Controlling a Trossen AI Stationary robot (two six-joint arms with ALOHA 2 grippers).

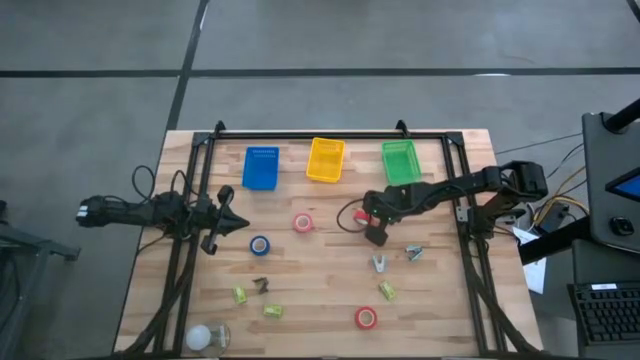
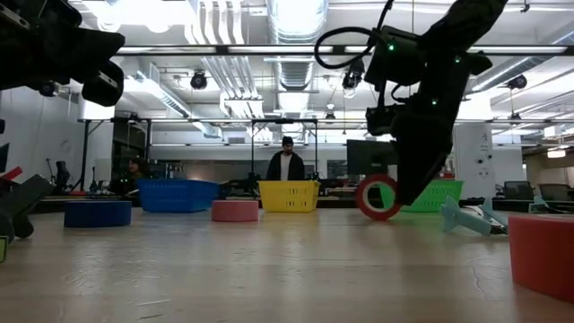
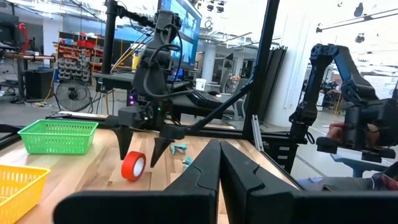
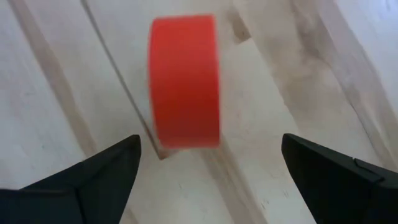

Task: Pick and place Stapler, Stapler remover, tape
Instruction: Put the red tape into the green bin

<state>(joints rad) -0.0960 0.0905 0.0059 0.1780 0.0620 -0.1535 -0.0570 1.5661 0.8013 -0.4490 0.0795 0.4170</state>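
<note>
A red tape roll [image 4: 185, 81] stands on its edge on the wooden table, also seen in the low view [image 2: 378, 197] and the left wrist view [image 3: 133, 165]. My right gripper [image 4: 211, 168] is open above it. Its fingers point down on either side of the roll, with a gap on each side [image 1: 372, 222]. My left gripper [image 3: 219, 168] is shut and hovers over the table's left part [image 1: 228, 222]. A blue tape [image 1: 260, 245], a pink tape [image 1: 303, 223] and another red tape [image 1: 366, 318] lie flat. Two teal stapler removers [image 1: 380, 263] [image 1: 413, 253] lie to the right.
Blue [image 1: 261, 167], yellow [image 1: 325, 160] and green [image 1: 400, 161] baskets line the far edge. Small yellow-green items [image 1: 240, 294] [image 1: 273, 311] [image 1: 387, 290], a dark piece [image 1: 261, 285] and a white round object [image 1: 205, 337] lie near the front. A person stands in the room beyond [image 2: 287, 166].
</note>
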